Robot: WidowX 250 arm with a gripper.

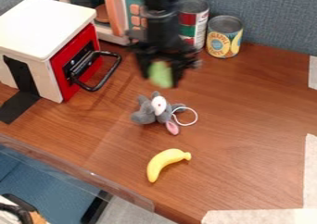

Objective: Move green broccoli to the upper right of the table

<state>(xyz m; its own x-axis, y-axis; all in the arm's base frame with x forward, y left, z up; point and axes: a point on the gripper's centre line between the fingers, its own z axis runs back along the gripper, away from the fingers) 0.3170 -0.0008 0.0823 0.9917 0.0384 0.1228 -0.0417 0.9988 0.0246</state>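
Note:
The black gripper (161, 79) hangs over the back middle of the table (254, 121), in front of the cans. Between its two fingers is the green broccoli (161, 74), held above the tabletop, with the gripper shut on it. The fingers cover its sides, and its upper part is hidden by the gripper.
A grey plush mouse (148, 112) lies in front of the gripper, and a yellow banana (163, 162) nearer the front. At left stands a white and red toy oven (59, 42) with a protruding black handle. Two cans (224, 37) and a toy microwave (114, 15) line the back.

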